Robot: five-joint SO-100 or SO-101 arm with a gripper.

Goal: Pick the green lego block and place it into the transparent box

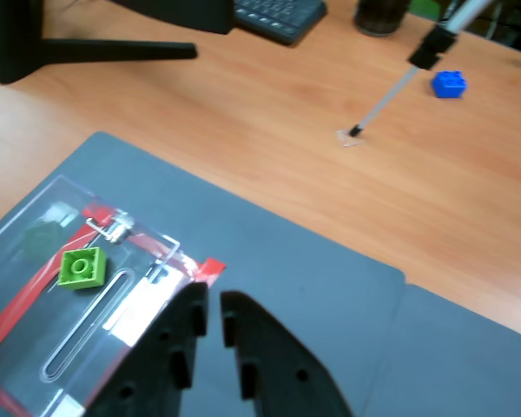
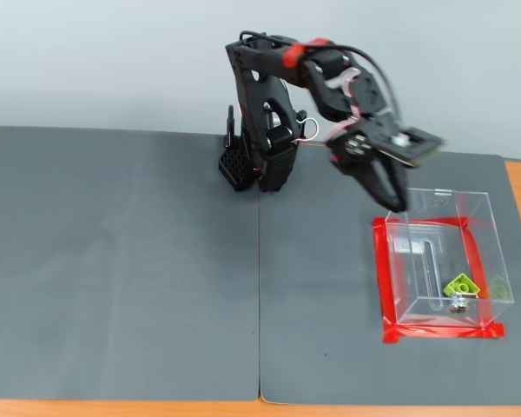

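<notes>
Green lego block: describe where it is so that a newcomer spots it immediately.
In the fixed view, find the transparent box framed by red tape on the grey mat's right side. The green lego block lies inside, near its front wall: the only lime, studded piece there, beside a small metal fitting.
</notes>
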